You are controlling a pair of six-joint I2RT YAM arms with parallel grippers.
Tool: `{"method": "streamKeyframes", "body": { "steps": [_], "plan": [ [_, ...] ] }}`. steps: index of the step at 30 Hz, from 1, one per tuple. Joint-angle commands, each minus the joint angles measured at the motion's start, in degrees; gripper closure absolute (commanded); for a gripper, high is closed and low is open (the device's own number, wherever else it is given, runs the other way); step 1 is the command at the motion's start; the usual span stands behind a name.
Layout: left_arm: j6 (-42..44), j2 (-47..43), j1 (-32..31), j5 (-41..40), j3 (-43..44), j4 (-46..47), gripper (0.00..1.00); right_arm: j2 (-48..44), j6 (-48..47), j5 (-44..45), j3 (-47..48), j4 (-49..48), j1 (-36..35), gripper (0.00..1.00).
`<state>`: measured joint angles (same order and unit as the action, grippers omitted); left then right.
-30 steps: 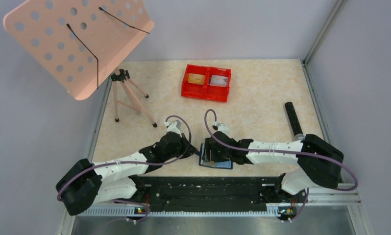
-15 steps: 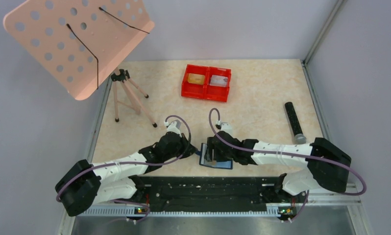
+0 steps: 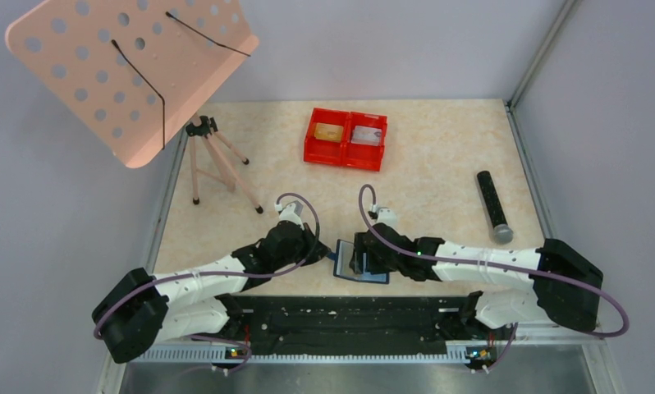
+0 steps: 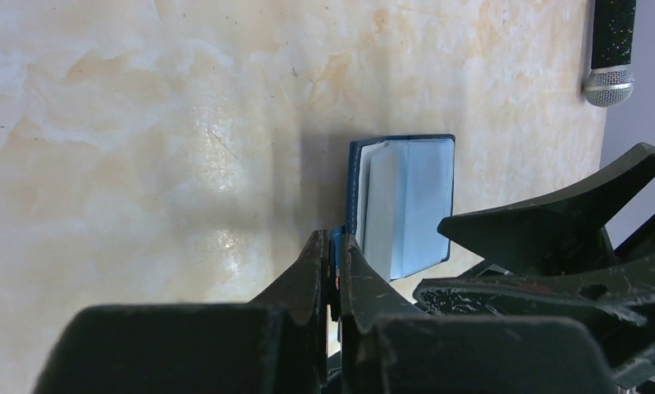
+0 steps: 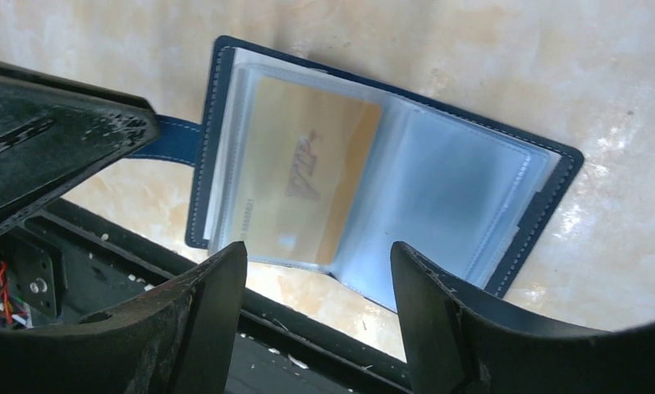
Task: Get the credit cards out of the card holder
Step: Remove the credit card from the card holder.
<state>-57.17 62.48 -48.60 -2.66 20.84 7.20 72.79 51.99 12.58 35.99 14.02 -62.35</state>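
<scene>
Right wrist view has the wallet [image 5: 464,189] lying open on the counter [image 5: 636,98], right at the near edge by the black base rail [image 3: 357,316]. One gold card [image 5: 304,185] sits in the left clear sleeve, printed face up. The right sleeve just looks bluish and I can't tell if anything's in it. My right pincer [image 5: 318,254] is spread wide over the wallet's near edge, one finger either side of the spine, holding nothing. Can't say whether the tips actually touch it.

Left pincer [image 4: 332,246] is clamped shut on the wallet's little blue tab [image 5: 164,139], which sticks out from the left side of the cover. You can see a sliver of blue pinched between the fingers in the left wrist view.

Top view: both arms reach in low toward each other, and the two pincers nearly meet at the wallet, near-middle of the counter. The red tray [image 3: 341,158] is toward the far side, well apart from the wallet. It has a flat tan thing [image 3: 330,131] in its left compartment and a greyish one [image 3: 368,135] in the right. They look like cards, but they're too small to be sure. A black mic [image 3: 492,205] lies over on the right, near the counter's edge. A pink perforated stand [image 3: 131,70] on a tripod is at the far left.
</scene>
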Motion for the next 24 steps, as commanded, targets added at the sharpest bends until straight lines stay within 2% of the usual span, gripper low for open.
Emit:
{"method": "streamKeyframes", "body": {
  "steps": [1, 24],
  "plan": [
    [-0.49, -0.96, -0.18, -0.36, 0.25, 0.96, 1.0, -0.86, -3.77, -0.35, -0.44, -4.85, -2.05, 0.34],
    [-0.51, -1.65, -0.18, 0.01, -0.01, 1.24, 1.0, 7.97, -0.88, -2.1, 4.05, -6.85, -2.02, 0.34]
  ]
}}
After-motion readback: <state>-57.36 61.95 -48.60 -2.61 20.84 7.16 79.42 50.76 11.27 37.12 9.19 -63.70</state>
